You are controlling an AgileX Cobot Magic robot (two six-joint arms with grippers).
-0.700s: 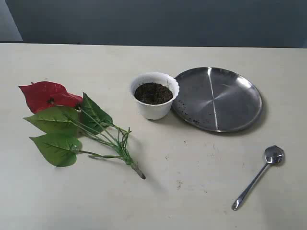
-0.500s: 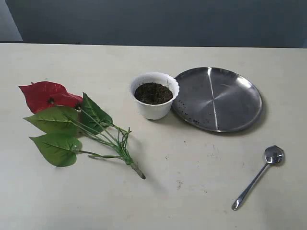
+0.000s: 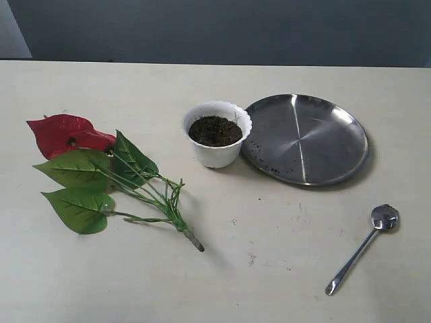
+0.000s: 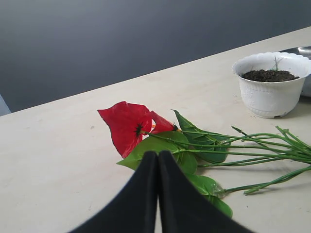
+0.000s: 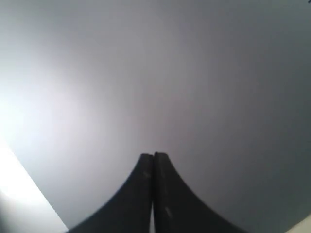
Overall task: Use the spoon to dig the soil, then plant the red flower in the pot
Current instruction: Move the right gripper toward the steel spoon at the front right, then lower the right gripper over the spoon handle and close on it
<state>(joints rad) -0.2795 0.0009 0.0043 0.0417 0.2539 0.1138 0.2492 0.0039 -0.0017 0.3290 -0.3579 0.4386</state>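
The red flower (image 3: pixel 67 133) lies flat on the table at the left, leaves spread and its stalk end (image 3: pixel 192 239) pointing toward the middle. A white scalloped pot (image 3: pixel 217 133) stands at the centre, holding dark soil (image 3: pixel 215 130). The spoon (image 3: pixel 361 248) rests at the lower right, bowl up. Neither arm shows in the exterior view. My left gripper (image 4: pixel 158 153) is shut and empty, well above the table just short of the flower (image 4: pixel 127 124), with the pot (image 4: pixel 271 85) farther off. My right gripper (image 5: pixel 153 156) is shut, facing only a grey wall.
A round steel plate (image 3: pixel 304 138) with a few soil crumbs lies just right of the pot, touching or nearly touching it. Small dirt specks (image 3: pixel 250 258) dot the table in front. The table's far edge meets a dark wall.
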